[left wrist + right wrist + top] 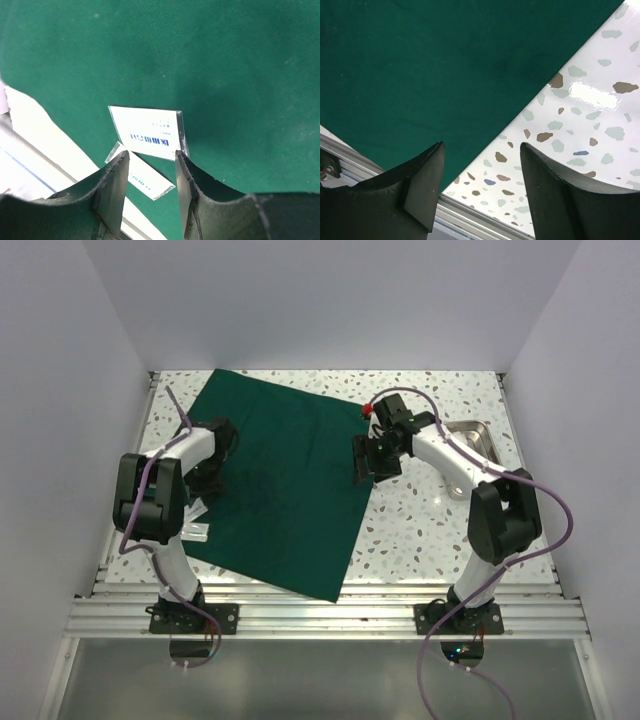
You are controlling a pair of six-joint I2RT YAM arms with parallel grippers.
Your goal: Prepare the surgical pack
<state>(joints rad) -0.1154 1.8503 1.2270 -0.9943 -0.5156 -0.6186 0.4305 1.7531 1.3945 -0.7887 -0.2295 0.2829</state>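
- Green cloth (290, 470) lies flat and unfolded on the desk (420, 530), left of centre and skewed. One corner is near the far edge and another reaches the near edge.
- The left arm covers part of the cloth's left edge in the top view.
- Steel tray (480, 427) sits by the desk's right edge, toward the far right corner. The right arm hides its left part, so what is inside can't be told.
- A red spot (367, 410) shows by the right wrist, near the cloth's right corner. It is too small to identify.
- Left gripper (151, 156): fingers apart, nothing clamped, over the cloth's left edge.
- The left wrist view shows two white packets with blue print that is too small to read.
- Upper packet (147, 131) lies on the cloth just beyond the fingertips.
- Lower packet (150, 182) lies just inside the cloth's edge, is partly covered by a finger and tucks under the upper one's corner.
- In the top view these are only white slivers beside the left arm.
- Right gripper (482, 146): fingers apart and empty, over the cloth's right edge. One finger is above cloth, the other above bare terrazzo.
- The tray shows only in the top view.
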